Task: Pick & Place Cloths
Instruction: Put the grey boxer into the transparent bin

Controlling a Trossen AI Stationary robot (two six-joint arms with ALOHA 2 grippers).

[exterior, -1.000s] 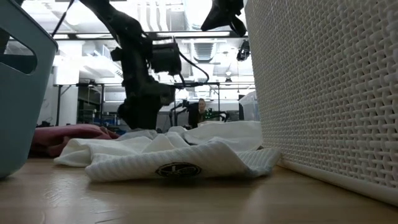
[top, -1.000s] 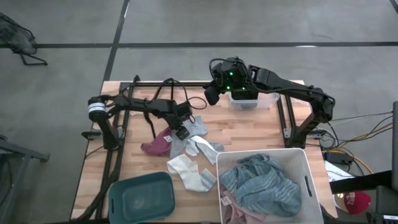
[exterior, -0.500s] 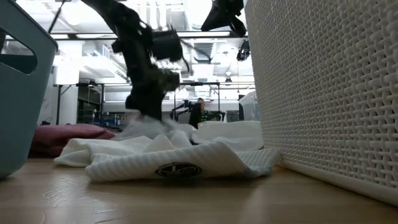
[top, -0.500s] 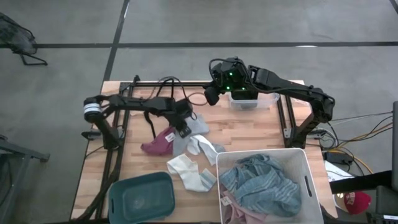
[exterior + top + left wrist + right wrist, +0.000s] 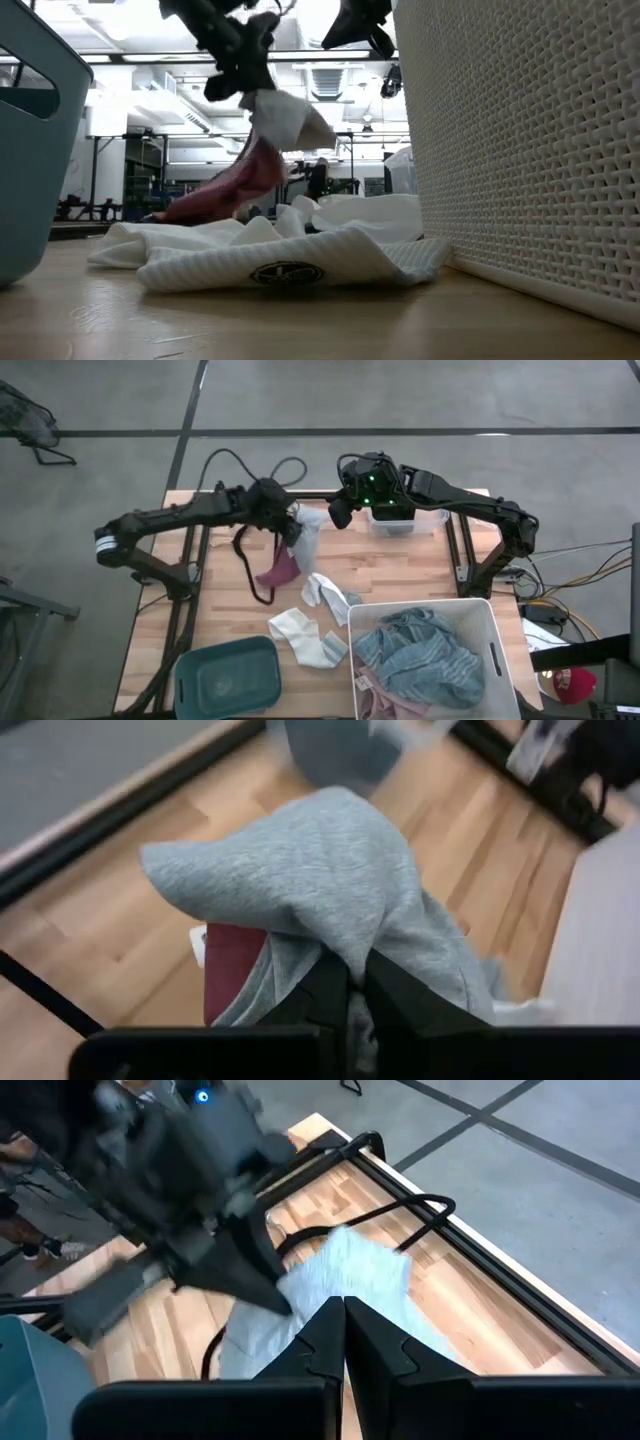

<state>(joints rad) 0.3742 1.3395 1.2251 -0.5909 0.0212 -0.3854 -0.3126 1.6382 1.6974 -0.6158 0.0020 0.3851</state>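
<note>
Hanging limp and light, the grey cloth (image 5: 330, 890) and maroon cloth (image 5: 279, 571) droop from the left gripper's (image 5: 352, 982) clenched fingers, pinched mid-fold.

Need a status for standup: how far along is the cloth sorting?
Partway. Done: striped blue and pink cloths already lie in the white bin. In hand: the left end effector has a grey cloth and a maroon cloth lifted off the table. Left: white socks on the wood; the teal bin looks empty. The right end effector hovers shut at the far edge.
</note>
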